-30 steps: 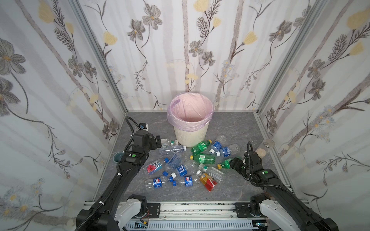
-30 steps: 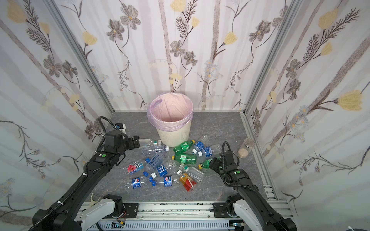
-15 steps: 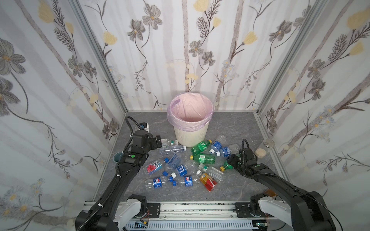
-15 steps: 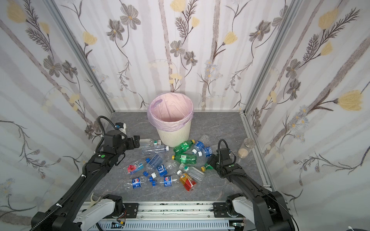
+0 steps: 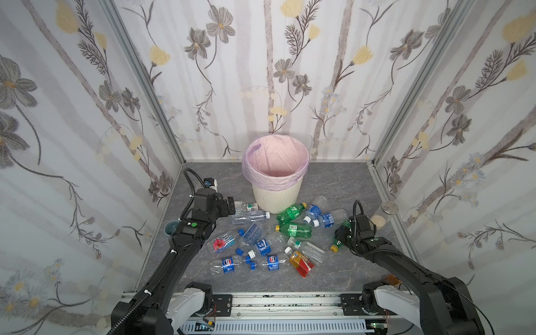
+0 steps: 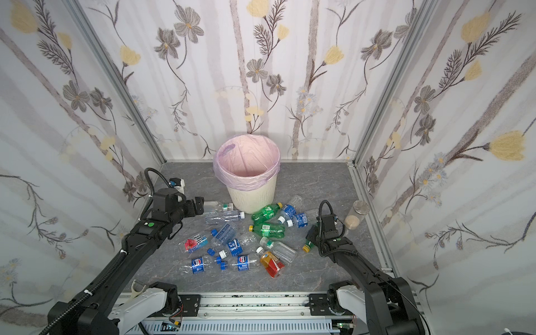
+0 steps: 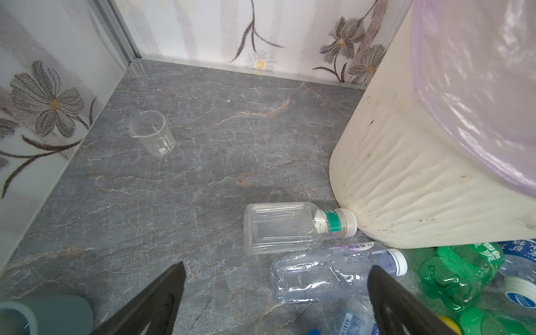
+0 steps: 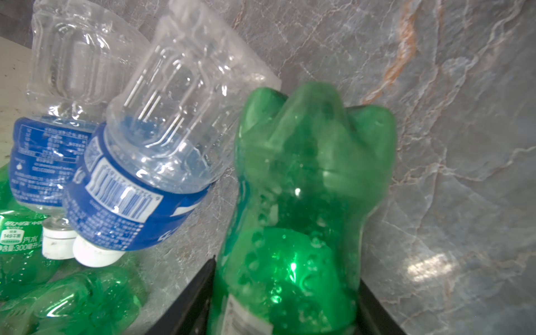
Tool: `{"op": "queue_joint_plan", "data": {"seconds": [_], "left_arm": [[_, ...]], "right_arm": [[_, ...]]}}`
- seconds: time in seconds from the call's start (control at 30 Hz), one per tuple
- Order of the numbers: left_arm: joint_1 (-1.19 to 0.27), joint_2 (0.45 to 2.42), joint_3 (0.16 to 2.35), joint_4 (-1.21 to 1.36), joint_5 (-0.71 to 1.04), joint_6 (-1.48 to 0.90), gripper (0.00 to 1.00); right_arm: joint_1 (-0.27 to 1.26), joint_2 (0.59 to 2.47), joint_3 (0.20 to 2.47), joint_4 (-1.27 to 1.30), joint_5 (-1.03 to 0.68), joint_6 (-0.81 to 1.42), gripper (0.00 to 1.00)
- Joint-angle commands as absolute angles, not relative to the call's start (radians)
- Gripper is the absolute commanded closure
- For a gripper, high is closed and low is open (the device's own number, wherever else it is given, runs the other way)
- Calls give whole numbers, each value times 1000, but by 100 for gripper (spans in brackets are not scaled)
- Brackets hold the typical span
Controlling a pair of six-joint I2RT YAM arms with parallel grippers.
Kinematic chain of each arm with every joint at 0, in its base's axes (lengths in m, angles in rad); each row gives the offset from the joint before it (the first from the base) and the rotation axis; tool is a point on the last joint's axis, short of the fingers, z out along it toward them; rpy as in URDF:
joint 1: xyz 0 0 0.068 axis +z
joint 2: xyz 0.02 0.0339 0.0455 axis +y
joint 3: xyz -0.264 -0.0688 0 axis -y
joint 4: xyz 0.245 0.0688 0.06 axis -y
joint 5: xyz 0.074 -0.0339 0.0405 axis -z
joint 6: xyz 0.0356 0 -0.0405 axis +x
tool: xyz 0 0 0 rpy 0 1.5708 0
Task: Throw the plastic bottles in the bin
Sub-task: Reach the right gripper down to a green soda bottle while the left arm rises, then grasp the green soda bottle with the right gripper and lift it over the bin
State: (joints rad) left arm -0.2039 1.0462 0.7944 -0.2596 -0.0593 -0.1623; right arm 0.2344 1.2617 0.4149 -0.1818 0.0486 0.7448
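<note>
- The right pincer (image 8: 285,275) is pinching the green bottle (image 8: 304,179) across its body, a black finger tight against each side. A second ago its jaws stood apart just short of this bottle; since then the arm has dropped low and the jaws have come in.
- The bottle's yellow cap (image 5: 333,248) points back from the pincer toward the robot's base. The bottle appears to lie on the grey table (image 5: 333,185), not yet lifted.
- Just beside the pincer, on the side of the other arm, lies a clear blue-labelled bottle (image 8: 121,208). Whether it touches the held one cannot be told.
- The bin (image 5: 275,197) stands well ahead of this pincer, over toward the other arm. No bottle shows inside its pink bag (image 5: 275,156).
- The left pincer (image 7: 277,268) is spread wide and grips nothing; it has scarcely moved in the last second. A crumpled clear bottle (image 7: 327,275) lies just past its tips. Beyond that is a clear bottle with a green neck band (image 7: 281,229), its cap against the bin's foot.
- The grasp looks made, so the first bottle is ready to be lifted and carried over the rim. Every other bottle remains on the table.
</note>
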Motion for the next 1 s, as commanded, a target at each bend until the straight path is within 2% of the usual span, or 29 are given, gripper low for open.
{"op": "queue_joint_plan", "data": {"seconds": [0.0, 0.27, 0.5, 0.63, 0.77, 0.97], "left_arm": [[-204, 1065, 806, -264, -81, -191, 0], [-202, 1101, 808, -262, -94, -217, 0], [-203, 1091, 806, -262, -31, -155, 0], [-203, 1068, 802, -262, -13, -124, 0], [-203, 1039, 795, -262, -15, -96, 0], [-202, 1020, 787, -262, 5, -61, 0]], "right_arm": [[233, 1248, 438, -200, 94, 676, 47], [248, 1046, 540, -271, 60, 584, 49], [314, 806, 622, -66, -123, 422, 51], [338, 746, 689, 51, -163, 365, 51], [350, 794, 802, 126, -196, 335, 51], [410, 1084, 1056, 186, -227, 334, 50]]}}
